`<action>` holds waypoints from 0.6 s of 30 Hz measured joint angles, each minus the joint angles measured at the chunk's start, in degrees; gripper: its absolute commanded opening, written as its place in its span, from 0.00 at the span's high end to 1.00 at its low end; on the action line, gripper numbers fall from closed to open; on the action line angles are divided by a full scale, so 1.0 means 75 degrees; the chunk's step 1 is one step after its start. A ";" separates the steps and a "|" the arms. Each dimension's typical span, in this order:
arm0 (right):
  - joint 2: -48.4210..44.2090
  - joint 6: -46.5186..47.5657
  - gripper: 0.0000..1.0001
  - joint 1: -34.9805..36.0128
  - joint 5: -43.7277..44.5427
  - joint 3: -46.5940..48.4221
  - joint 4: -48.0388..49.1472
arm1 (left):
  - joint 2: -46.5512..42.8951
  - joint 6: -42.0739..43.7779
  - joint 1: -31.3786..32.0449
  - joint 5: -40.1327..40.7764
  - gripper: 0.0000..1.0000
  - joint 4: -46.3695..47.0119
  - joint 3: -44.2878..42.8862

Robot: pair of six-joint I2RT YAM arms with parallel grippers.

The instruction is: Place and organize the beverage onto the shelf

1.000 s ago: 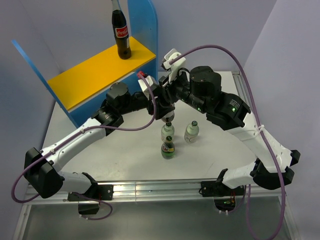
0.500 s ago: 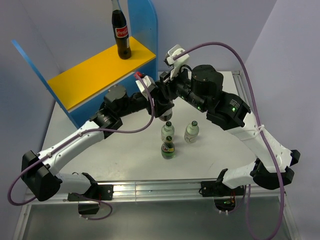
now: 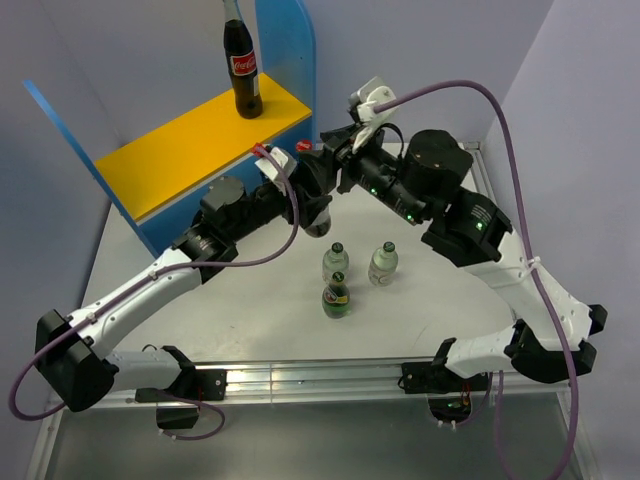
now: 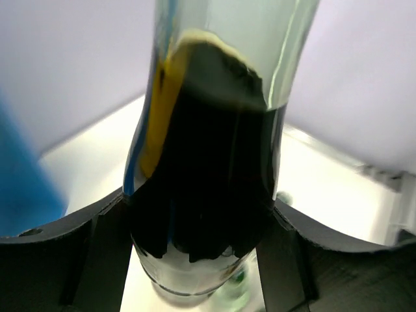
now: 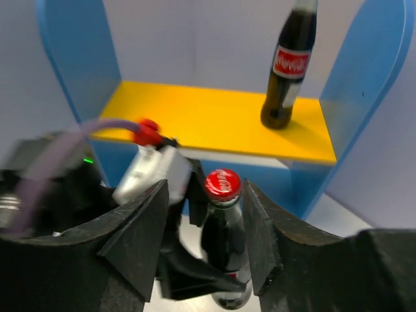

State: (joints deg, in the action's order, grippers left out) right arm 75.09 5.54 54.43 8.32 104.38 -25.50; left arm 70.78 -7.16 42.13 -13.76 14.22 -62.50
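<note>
A tall dark cola bottle with a red cap [image 3: 303, 146] hangs above the table, and my left gripper [image 3: 314, 203] is shut on its lower body [image 4: 208, 195]. Both left fingers [image 4: 97, 260] press its sides. My right gripper [image 5: 203, 214] stands open around the bottle's neck [image 5: 224, 227], with a gap on each side. A second cola bottle [image 3: 241, 70] stands upright at the right end of the shelf's yellow board [image 3: 190, 145]. Two small clear bottles [image 3: 335, 262] [image 3: 383, 263] and a small dark green one [image 3: 337, 298] stand on the table.
The shelf's blue side panel [image 3: 290, 50] rises just right of the standing cola bottle. A purple cable [image 3: 285, 235] loops off the left wrist above the small bottles. The table's near metal rail [image 3: 320, 380] runs between the arm bases.
The left gripper closed on the cola bottle's body and carried it slightly back toward the shelf. The right gripper opened around the neck and rose a little.
</note>
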 measured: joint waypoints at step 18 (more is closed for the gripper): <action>-0.1306 -0.0192 0.38 0.0061 0.0603 -0.0799 0.0682 | 0.0055 -0.0169 -0.0192 0.3168 1.00 -0.2005 -0.0271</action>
State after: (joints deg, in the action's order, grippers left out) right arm 65.30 4.10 54.89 12.84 98.39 -20.38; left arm 71.20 -8.43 40.69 10.00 -0.82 -64.53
